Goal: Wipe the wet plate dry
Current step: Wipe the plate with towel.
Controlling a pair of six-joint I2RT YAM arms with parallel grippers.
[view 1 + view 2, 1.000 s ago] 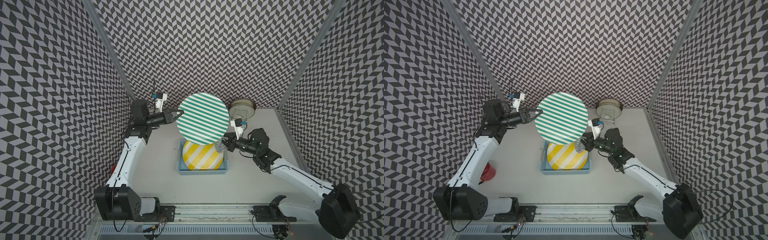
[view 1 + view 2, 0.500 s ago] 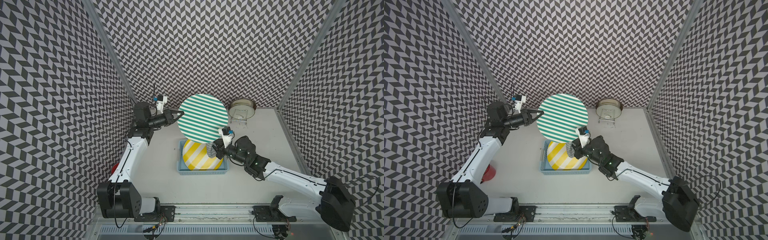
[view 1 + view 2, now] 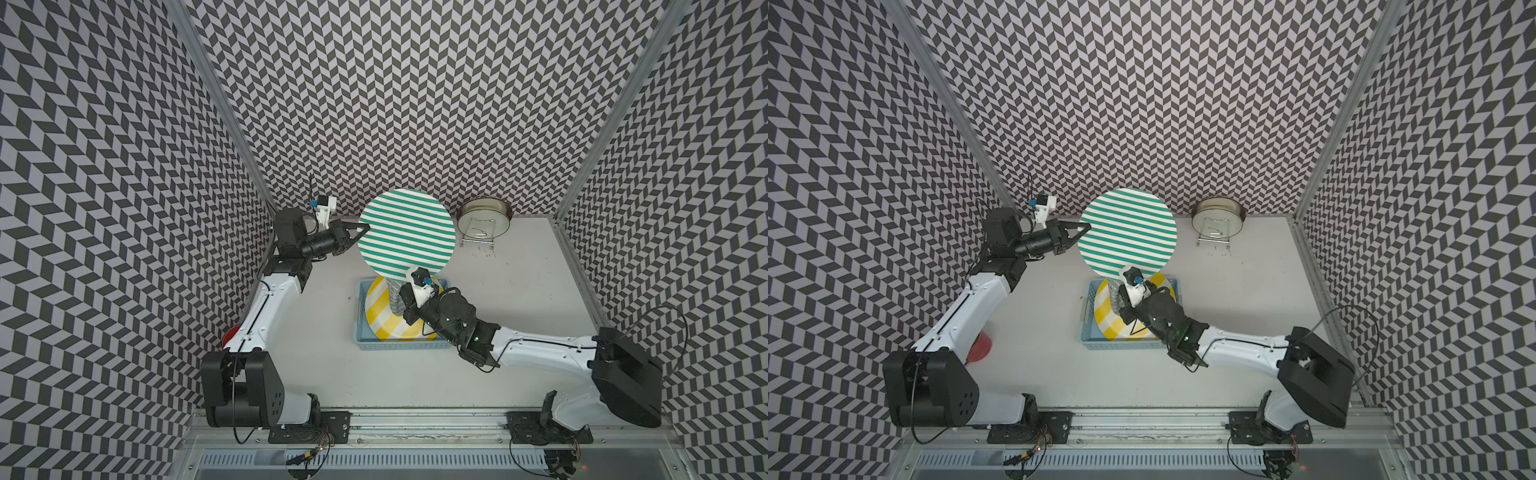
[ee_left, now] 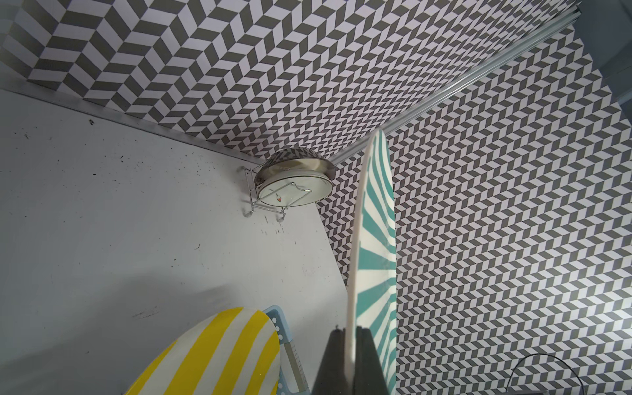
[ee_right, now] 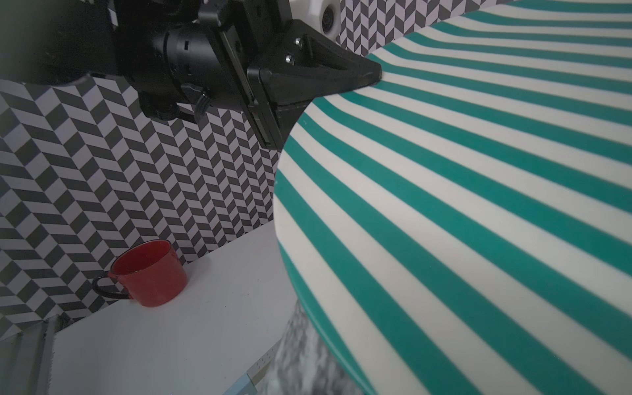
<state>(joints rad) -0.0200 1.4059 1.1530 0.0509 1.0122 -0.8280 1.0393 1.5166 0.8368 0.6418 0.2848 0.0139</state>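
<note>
A round plate with green and white stripes [image 3: 406, 237] [image 3: 1127, 232] hangs raised above the table, nearly on edge. My left gripper [image 3: 365, 227] [image 3: 1087, 226] [image 4: 350, 342] is shut on its left rim, one finger on each face of the plate [image 4: 374, 239]. My right gripper [image 3: 398, 298] [image 3: 1116, 298] is shut on a grey mottled cloth [image 3: 395, 291] [image 5: 301, 355], which sits at the plate's lower edge, against its underside [image 5: 461, 205]. The cloth hides the right fingers.
A yellow-striped plate [image 3: 386, 320] leans in a blue basket [image 3: 360, 340] under the raised plate. A wire rack [image 3: 478, 243] at the back right holds a metal bowl [image 3: 484, 214]. A red mug [image 5: 150, 273] [image 3: 980, 345] stands by the left arm.
My right gripper has carried the cloth leftwards, from the plate's lower right rim to its bottom edge. The left gripper and the plate have hardly moved.
</note>
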